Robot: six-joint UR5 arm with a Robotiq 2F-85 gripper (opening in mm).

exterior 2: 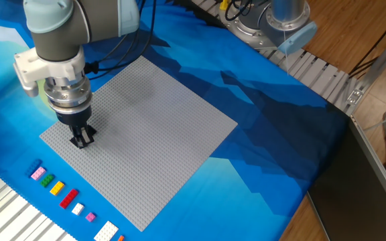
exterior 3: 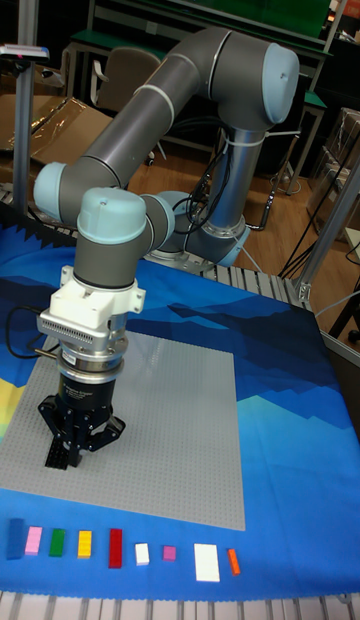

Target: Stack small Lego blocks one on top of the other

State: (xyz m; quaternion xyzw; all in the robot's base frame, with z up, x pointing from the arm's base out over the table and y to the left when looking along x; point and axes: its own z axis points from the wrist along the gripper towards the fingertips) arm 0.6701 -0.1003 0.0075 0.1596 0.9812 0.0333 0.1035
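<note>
My gripper (exterior 2: pixel 80 139) (exterior 3: pixel 65 452) stands upright over the near-left part of the grey baseplate (exterior 2: pixel 146 127) (exterior 3: pixel 170 430). Its fingers are drawn together on a flat black Lego block (exterior 2: pixel 79 140) (exterior 3: pixel 58 458), which sits low against the plate. Black on black makes the block's outline hard to separate from the fingertips. A row of small Lego blocks lies on the blue cloth in front of the plate: pink (exterior 2: pixel 37 173) (exterior 3: pixel 34 540), green (exterior 2: pixel 46 181) (exterior 3: pixel 58 542), yellow (exterior 2: pixel 57 187) (exterior 3: pixel 84 544), red (exterior 2: pixel 68 197) (exterior 3: pixel 115 547), white (exterior 2: pixel 78 209) (exterior 3: pixel 142 553), purple (exterior 2: pixel 90 217) (exterior 3: pixel 169 553) and orange (exterior 3: pixel 233 561).
A blue brick (exterior 3: pixel 14 538) heads the row and a larger white brick (exterior 2: pixel 108 232) (exterior 3: pixel 206 562) lies near its far end. Metal rollers (exterior 2: pixel 5 214) border the cloth in front. The arm's base (exterior 2: pixel 273 20) stands at the back right.
</note>
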